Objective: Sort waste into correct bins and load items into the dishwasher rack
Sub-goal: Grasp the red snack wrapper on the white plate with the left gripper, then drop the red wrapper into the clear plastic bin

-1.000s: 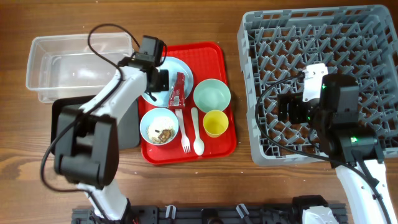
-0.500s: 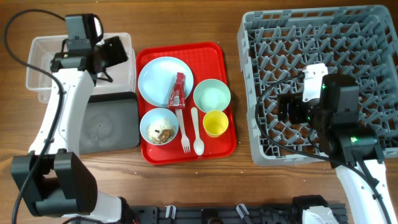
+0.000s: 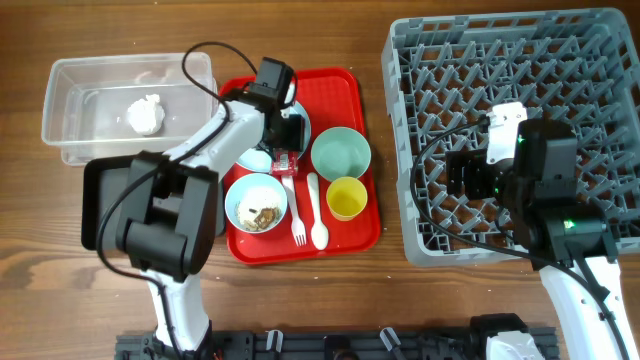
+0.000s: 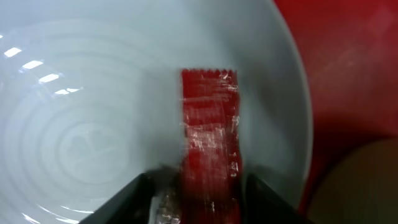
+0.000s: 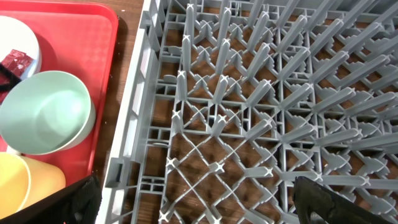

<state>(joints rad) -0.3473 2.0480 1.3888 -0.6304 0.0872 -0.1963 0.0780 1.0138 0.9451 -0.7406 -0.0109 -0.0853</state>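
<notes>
My left gripper closing, fingers on either side of the red wrapper, wrapper lying on the blue plate, plate on the red tray, tissue in the clear tub, my right gripper released above the grey rack.

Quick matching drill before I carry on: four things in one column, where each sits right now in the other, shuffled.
Things:
1. tissue ball
2. red wrapper
3. food scraps
4. yellow cup

Places:
A. in the pale blue bowl
B. on the pale blue plate
C. in the clear tub
D. standing on the red tray

Pairs: 1-C, 2-B, 3-A, 4-D
</notes>
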